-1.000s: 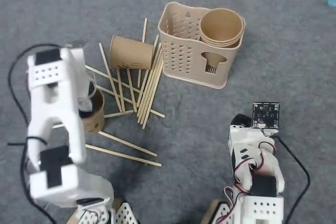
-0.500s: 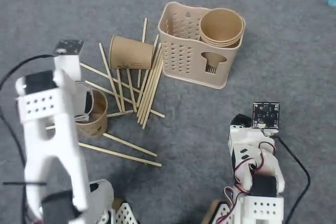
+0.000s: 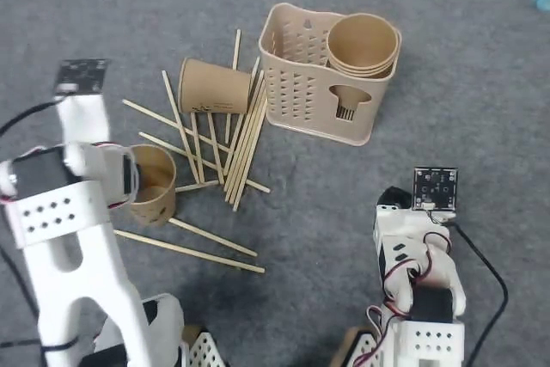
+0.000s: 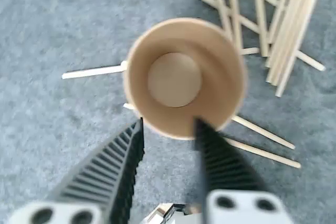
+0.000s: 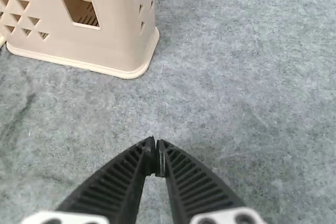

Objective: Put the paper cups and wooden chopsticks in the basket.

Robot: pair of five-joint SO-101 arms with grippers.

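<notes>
Left gripper at 9 o'clock: jaws opening above a paper cup that stands on the floor. Reads as getting ready for a rim pinch to carry it mouth-up. Right gripper sits at 3–4 o'clock, jaws together, idle. Basket stands upright at 12–1.

Counts:
- 1 basket
- nested stack inside it, maybe 3
- 1 standing cup at 9
- 1 tipped cup at 11
- chopsticks loose at 10, roughly a dozen; overlap blocks an exact count
</notes>
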